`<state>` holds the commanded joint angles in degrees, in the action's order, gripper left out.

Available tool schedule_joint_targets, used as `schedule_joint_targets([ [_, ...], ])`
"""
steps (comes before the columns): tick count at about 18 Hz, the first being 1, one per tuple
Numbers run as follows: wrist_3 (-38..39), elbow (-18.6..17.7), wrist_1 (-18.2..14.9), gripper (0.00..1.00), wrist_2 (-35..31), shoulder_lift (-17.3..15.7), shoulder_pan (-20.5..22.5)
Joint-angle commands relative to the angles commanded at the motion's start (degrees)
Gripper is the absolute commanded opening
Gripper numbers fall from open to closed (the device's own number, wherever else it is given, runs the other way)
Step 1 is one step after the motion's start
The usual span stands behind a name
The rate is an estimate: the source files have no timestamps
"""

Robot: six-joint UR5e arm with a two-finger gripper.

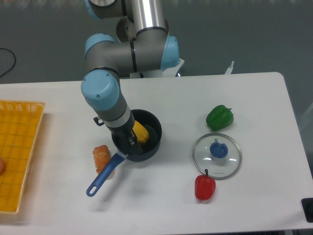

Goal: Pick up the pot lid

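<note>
Clock refs: 12 = far edge of the view.

Pot lid (228, 168): clear disc, blue knob (218, 149) on top, lying flat on the counter (259, 107), between 3 and 4 o'clock from the black pot (147, 154), well apart from it. Nothing gripping it.

End effector (132, 142): down at the pot's opening, pointing at roughly 5 o'clock. Dark on dark and partly behind the wrist, so can't tell if the fingers are apart or together. Arm (103, 88) comes in from 12 o'clock.

Yellow item (142, 132) inside the pot, right by the end effector; can't tell if they touch. Pot's blue handle (105, 175) runs out to 7 o'clock, passing in front of a brown item (101, 157) at 8 o'clock, close by.

Around the lid: green pepper (220, 118) at 12 o'clock, just beside. Red item (205, 188) with a dark stem at 7 o'clock, stem by the rim; contact unclear. Black object (308, 209) at 4 o'clock, cut off by the frame.

Yellow crate (33, 105) at 9 o'clock from the pot, orange item (1, 165) in it, cut off by the frame.
</note>
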<state>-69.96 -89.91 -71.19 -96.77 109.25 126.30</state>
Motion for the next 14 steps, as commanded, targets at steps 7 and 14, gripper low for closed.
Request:
schedule_joint_targets([
  [7,0.3,-0.5,1.4,1.0,0.6,-0.2,-0.1],
  [14,0.2,-2.2,2.1,1.0,1.1,-1.0,1.7],
])
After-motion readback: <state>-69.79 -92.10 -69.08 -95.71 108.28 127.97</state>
